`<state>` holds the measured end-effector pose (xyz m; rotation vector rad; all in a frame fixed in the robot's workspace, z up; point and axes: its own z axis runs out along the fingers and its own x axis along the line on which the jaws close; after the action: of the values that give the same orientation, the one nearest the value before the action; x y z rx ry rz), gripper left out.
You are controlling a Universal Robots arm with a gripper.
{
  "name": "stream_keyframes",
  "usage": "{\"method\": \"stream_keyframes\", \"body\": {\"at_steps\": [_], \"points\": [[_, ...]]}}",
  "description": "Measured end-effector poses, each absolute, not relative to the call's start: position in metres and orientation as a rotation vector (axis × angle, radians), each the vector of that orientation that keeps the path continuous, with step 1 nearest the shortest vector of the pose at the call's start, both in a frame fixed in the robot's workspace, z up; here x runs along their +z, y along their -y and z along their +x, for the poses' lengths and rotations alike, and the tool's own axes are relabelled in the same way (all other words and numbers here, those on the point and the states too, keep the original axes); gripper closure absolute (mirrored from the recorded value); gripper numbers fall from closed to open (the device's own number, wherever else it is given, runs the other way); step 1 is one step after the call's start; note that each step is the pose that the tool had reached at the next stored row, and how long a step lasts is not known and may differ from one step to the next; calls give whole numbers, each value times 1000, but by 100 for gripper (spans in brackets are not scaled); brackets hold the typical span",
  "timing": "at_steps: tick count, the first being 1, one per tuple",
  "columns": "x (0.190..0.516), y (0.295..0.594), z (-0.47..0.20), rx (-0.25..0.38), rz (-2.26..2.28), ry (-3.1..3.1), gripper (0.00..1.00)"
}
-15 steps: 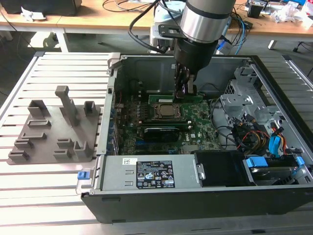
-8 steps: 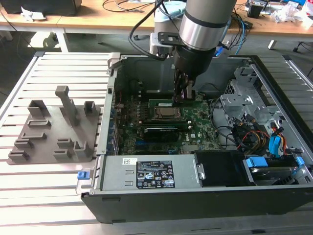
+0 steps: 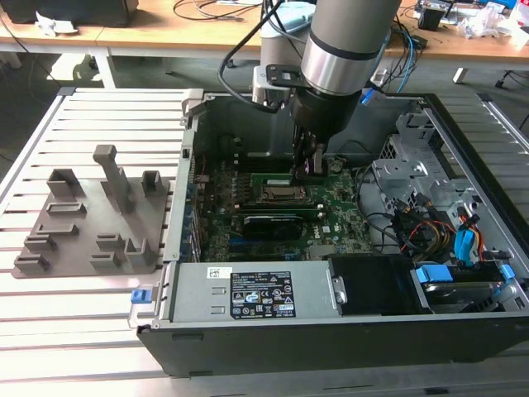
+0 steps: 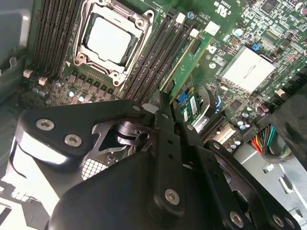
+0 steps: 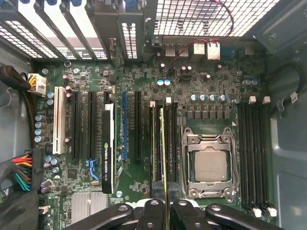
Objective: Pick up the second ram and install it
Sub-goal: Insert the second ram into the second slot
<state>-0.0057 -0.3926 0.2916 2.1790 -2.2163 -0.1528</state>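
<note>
- My hand is down inside the open computer case, fingers clamped on the second ram, holding it by one end so its long edge stays free to meet the slot.
- In the first wrist view the stick stands on edge, running straight up toward twelve o'clock from my fingertips, in line with the black memory slots just beside the processor socket.
- It is still held above the slot row, not yet lowered in.
- In the exterior view my hand sits above the motherboard; the grey parts holder lies on the slatted tabletop, toward nine o'clock from the case.
</note>
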Motion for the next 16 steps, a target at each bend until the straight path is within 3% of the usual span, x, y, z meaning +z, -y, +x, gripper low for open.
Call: {"method": "stream_keyframes", "body": {"at_steps": [6, 16], "points": [[287, 375, -6, -153, 2179, 2216, 86], [268, 374, -6, -153, 2179, 2216, 86]]}}
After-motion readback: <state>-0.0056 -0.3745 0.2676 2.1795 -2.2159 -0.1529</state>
